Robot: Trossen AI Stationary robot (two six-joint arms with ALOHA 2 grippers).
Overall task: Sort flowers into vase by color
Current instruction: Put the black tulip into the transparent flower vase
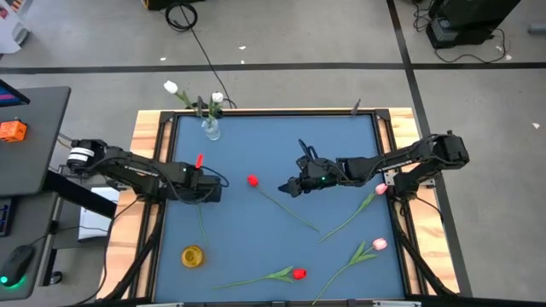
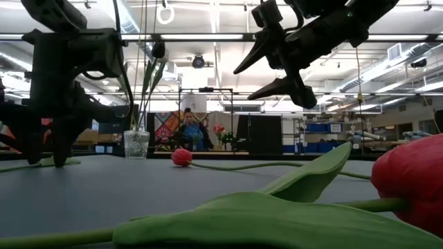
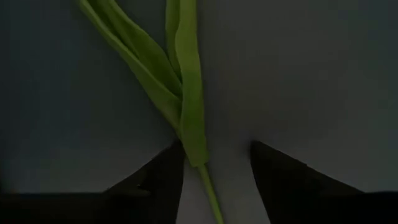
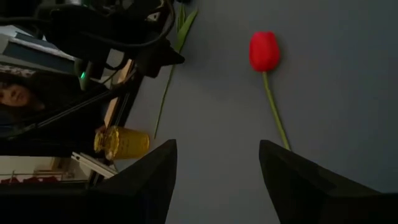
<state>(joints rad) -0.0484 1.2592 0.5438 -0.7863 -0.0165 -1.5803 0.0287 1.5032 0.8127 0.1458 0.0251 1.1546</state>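
A blue table top (image 1: 281,247) sits in a wooden frame (image 1: 145,141); a black cable (image 1: 205,51) crosses the grey floor (image 1: 290,34); a person (image 2: 188,128) sits beyond the table; an orange object (image 1: 12,130) rests on a side desk (image 1: 34,162).

No legible text or labels.

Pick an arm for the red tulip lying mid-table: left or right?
Right, probably. The right end effector hangs open above the mat near the red tulip, whose stem runs under it. The left end effector is already low, open astride another green stem.
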